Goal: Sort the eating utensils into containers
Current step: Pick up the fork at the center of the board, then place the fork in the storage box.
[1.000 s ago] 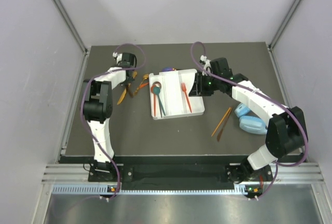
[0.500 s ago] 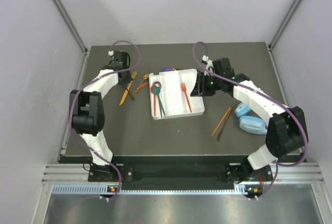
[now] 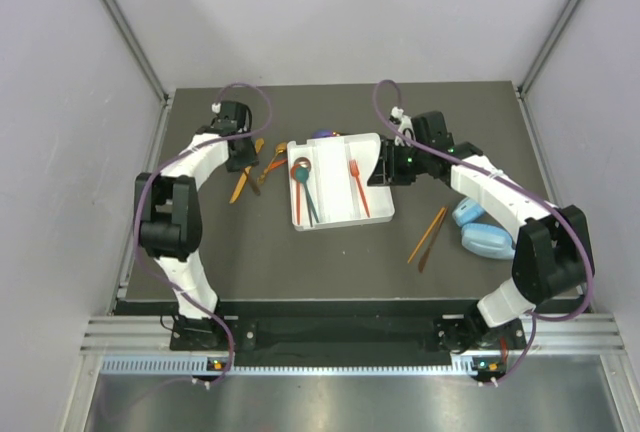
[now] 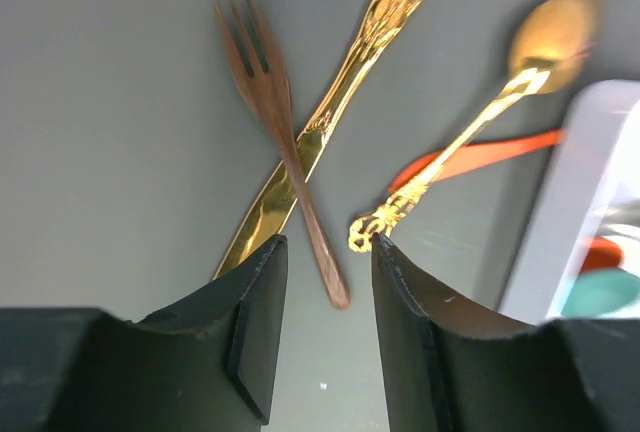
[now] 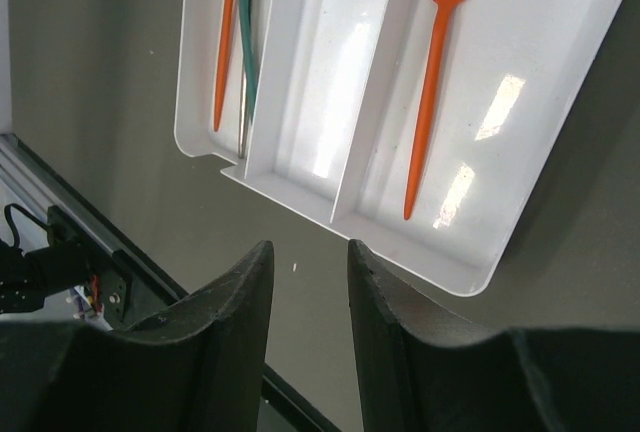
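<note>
The brown fork [image 4: 268, 92] lies across a gold knife [image 4: 370, 37] on the desk [image 4: 100, 152] at upper centre of the left wrist view, light, stiff, probably slick; the left gripper [image 4: 327, 252], fingers [image 4: 250, 332] spread and empty, should pinch its bare handle end.

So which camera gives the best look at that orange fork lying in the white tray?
The right wrist view: the orange fork looms large, tines and handle clear, alone in its tray compartment. The top external view shows the orange fork whole but tiny. The left wrist view misses it.
</note>
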Controlling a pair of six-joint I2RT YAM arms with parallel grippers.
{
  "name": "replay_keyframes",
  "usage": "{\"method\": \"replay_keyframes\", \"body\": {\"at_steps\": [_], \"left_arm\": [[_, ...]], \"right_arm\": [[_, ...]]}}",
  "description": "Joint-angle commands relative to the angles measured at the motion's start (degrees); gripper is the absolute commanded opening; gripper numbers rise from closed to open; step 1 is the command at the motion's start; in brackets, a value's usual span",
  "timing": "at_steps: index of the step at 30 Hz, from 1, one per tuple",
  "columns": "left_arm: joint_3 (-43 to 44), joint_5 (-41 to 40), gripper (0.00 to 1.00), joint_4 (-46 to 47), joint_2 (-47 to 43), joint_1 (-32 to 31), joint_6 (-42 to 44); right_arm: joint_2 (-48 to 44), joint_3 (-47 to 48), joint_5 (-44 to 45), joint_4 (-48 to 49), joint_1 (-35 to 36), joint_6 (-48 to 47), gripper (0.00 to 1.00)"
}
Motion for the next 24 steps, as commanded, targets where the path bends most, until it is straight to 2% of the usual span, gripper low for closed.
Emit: {"method": "replay_keyframes", "body": {"at_steps": [1,24], "left_arm": [[-0.03,1.72,0.44,1.28,4.14,0.23,-2.74],[1.11,-2.76,0.37,2.69,11.7,0.32,-4.06]], "right_arm": [[-0.29,-1.06,-0.72,1.68,-0.99,-0.91,0.36],[-0.47,-1.94,-1.77,0.62,-3.36,-2.76,0.36]]}}
